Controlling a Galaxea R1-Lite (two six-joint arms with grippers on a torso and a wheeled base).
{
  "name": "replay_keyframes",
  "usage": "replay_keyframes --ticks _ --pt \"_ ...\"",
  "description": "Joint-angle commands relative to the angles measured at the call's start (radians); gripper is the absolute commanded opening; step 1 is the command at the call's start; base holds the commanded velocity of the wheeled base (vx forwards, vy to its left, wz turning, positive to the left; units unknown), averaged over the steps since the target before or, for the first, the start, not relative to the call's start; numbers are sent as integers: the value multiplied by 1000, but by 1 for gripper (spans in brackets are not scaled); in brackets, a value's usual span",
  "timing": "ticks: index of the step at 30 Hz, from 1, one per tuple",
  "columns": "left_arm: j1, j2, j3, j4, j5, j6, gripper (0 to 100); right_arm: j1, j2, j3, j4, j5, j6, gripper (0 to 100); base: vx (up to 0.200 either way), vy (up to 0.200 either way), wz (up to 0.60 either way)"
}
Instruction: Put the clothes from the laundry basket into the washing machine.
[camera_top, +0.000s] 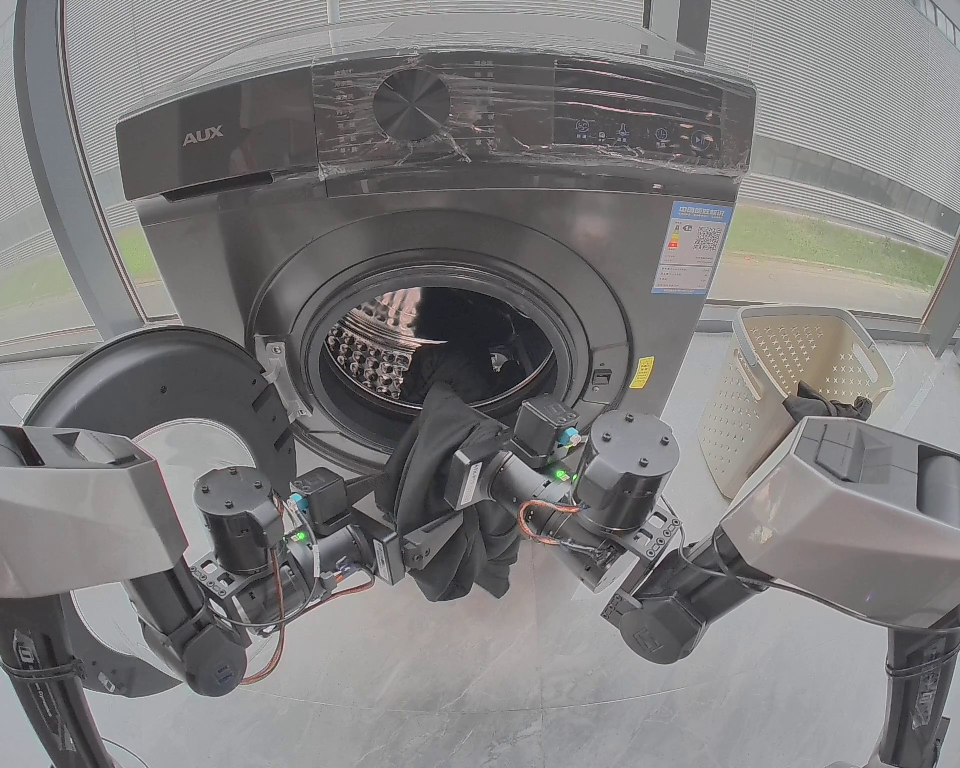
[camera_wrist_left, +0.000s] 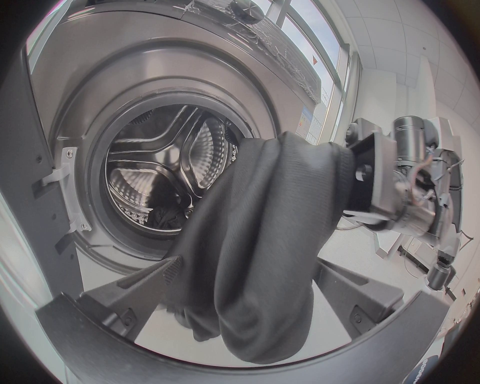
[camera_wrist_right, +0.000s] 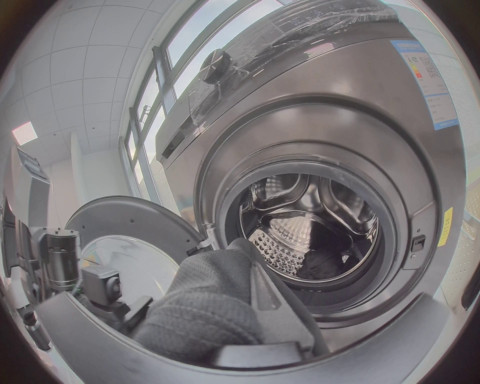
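A black garment (camera_top: 445, 500) hangs down from my right gripper, in front of the washing machine (camera_top: 430, 200) drum opening. My right gripper (camera_top: 462, 478) is shut on its upper part; in the right wrist view the cloth (camera_wrist_right: 210, 300) bunches over the right gripper (camera_wrist_right: 250, 305). Lower down, my left gripper (camera_wrist_left: 250, 280) stands open, its fingers (camera_wrist_left: 150, 285) wide apart on either side of the hanging garment (camera_wrist_left: 260, 240). More dark clothing (camera_wrist_right: 320, 262) lies inside the drum. The white laundry basket (camera_top: 790, 370) stands on the floor to the right with a dark item (camera_top: 825, 405) in it.
The round machine door (camera_top: 160, 390) is swung open to the left, close to my left arm. Grey floor tiles (camera_top: 480, 680) lie free in front of the machine. Glass walls stand behind and beside it.
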Motion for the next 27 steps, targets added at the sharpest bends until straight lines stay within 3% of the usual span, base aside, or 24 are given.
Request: replay_keyframes --ticks 1,12,13,23,27 --pt "16 71 -74 2 1 1 100 33 -7 13 -10 0 -1 0 0 0 0" --pt "32 175 -174 2 11 4 100 57 -7 16 -24 -2 -1 0 0 0 0" --pt "35 180 -177 2 23 6 0 56 -7 16 -27 -2 -1 0 0 0 0" --pt "55 167 -203 0 43 1 0 36 -10 62 -28 -17 -2 0 0 0 0" --pt "61 129 -201 0 44 -5 0 13 -18 128 -28 -16 -48 0 0 0 0"
